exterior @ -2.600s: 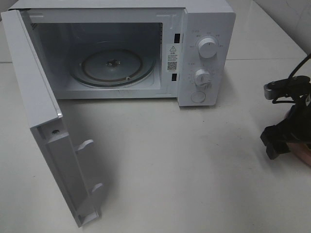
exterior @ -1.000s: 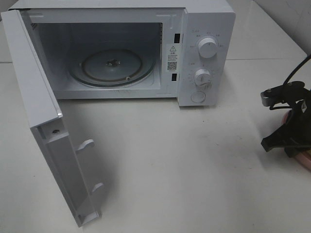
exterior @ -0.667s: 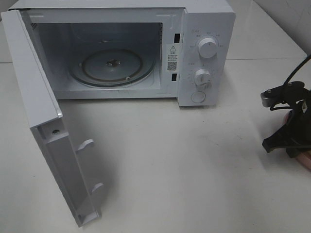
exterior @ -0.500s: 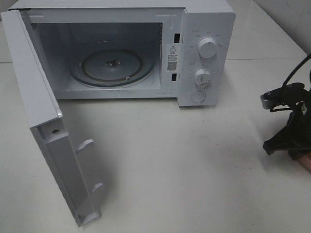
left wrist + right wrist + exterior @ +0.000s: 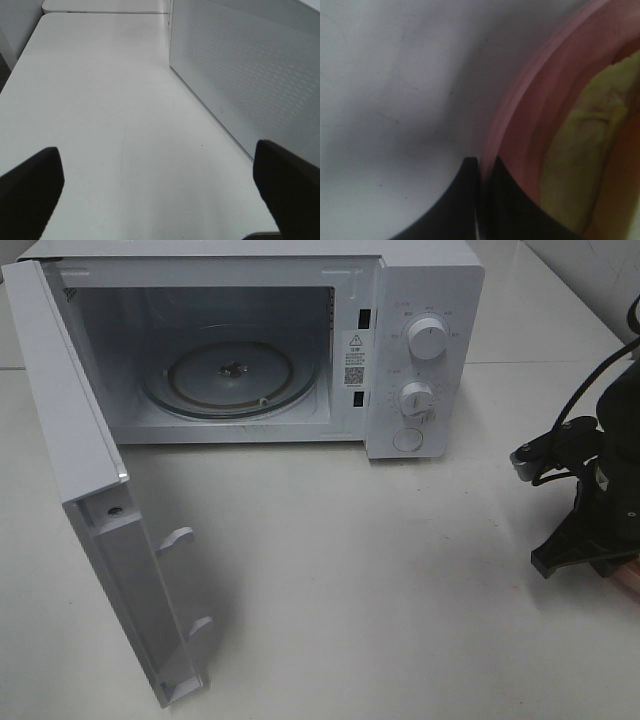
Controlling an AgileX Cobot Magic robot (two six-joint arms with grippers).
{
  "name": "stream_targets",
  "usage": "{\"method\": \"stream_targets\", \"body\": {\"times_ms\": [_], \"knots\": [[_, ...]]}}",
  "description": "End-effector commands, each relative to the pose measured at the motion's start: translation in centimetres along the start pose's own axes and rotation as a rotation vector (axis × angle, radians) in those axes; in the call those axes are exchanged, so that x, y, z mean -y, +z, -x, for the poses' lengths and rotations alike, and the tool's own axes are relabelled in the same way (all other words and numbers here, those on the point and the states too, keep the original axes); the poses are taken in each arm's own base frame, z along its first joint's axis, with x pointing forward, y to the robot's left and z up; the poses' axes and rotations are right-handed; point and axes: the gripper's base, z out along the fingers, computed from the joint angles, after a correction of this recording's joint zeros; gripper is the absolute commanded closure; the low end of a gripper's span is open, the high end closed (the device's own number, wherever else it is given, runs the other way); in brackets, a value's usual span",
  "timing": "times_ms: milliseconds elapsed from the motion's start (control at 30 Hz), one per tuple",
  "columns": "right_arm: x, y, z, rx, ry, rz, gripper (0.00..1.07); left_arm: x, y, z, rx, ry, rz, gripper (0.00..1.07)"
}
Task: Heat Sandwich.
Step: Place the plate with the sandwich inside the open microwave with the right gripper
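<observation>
Sandwich (image 5: 580, 160) on pink plate (image 5: 520, 120); right claw (image 5: 481, 167) clamps plate rim.

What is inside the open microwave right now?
Only the glass turntable shows inside the microwave, with nothing on it. The casing's top covers the cavity ceiling.

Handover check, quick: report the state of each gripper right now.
Left gripper: jaws open, holding nothing.
Right gripper: jaws shut on the rim of the pink plate that carries the sandwich.
</observation>
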Motion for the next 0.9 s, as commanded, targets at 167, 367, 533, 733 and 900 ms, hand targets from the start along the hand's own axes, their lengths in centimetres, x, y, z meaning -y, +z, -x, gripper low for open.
{"method": "stream_targets", "body": {"times_ms": [167,367,533,733,900], "knots": [[-0.5,-1.2,-0.4,-0.028,-0.043,-0.059,1.07,0.0,-0.3,-0.2,0.018,-0.005,0.001,0.09],[-0.8,-2.5,-0.6,-0.01,-0.057,-0.073,1.07,0.0,-0.3,-0.2,0.018,-0.005,0.001,0.09],[-1.3,-3.7,-1.0,-0.009,-0.074,-0.09,1.07,0.0,-0.3,-0.2,0.018,-0.005,0.001,0.09],[-2.3,-4.9,-1.3,-0.01,-0.11,-0.106,1.07,0.0,-0.3,-0.2,0.018,-0.005,0.001,0.09],[-3.4,-6.4,-1.8,0.008,-0.157,-0.123,1.07,0.0,-0.3,-0.2,0.018,-0.005,0.001,0.09]]}}
